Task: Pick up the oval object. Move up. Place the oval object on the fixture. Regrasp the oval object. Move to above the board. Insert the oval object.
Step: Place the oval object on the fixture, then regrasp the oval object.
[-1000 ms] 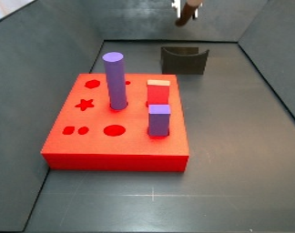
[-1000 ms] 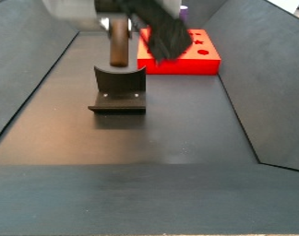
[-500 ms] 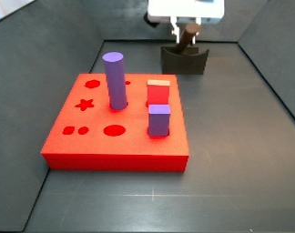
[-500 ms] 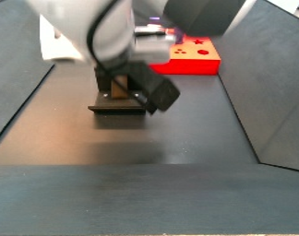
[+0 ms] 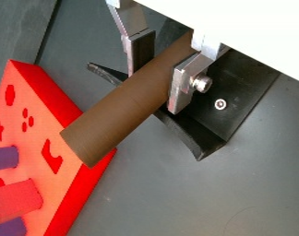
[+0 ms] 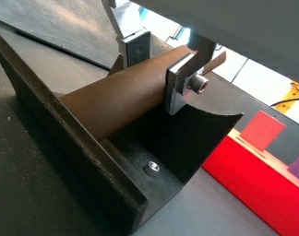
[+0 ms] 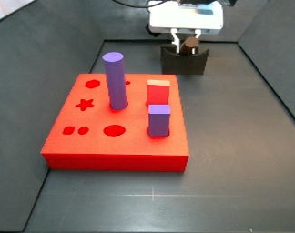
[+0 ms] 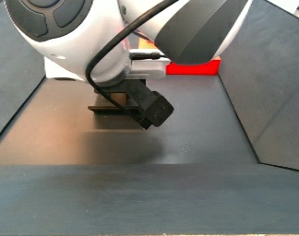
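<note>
The work area is a dark grey floor (image 7: pixel 175 196) enclosed by sloping dark walls, with the fixture (image 7: pixel 186 60) standing at its far end in a side view. All positions below are given relative to the fixture. The board (image 7: pixel 114 127) lies well apart from the fixture, toward the near side, and carries a tall purple cylinder (image 7: pixel 115 80) and a purple square block (image 7: pixel 158 119); several shaped holes in the board are unoccupied. The pincer (image 5: pixel 164 66) is directly over the fixture and is clamped on the oval object (image 5: pixel 131 103), its silver fingers (image 5: pixel 186 81) pressing opposite sides of the brown rod around its middle. In both wrist views the rod lies lengthwise within the curved notch of the fixture (image 6: pixel 177 152), with its free end projecting beyond the fixture edge toward the board (image 5: pixel 35 129). Whether the rod bears fully on the notch cannot be determined. The notch presumably cradles the rod so that it cannot roll when released, permitting a regrasp in an orientation suited to insertion. In a side view the arm housing (image 8: pixel 139 37) hides the fixture almost entirely. Judged stage: placement on the fixture, release not yet done.
</note>
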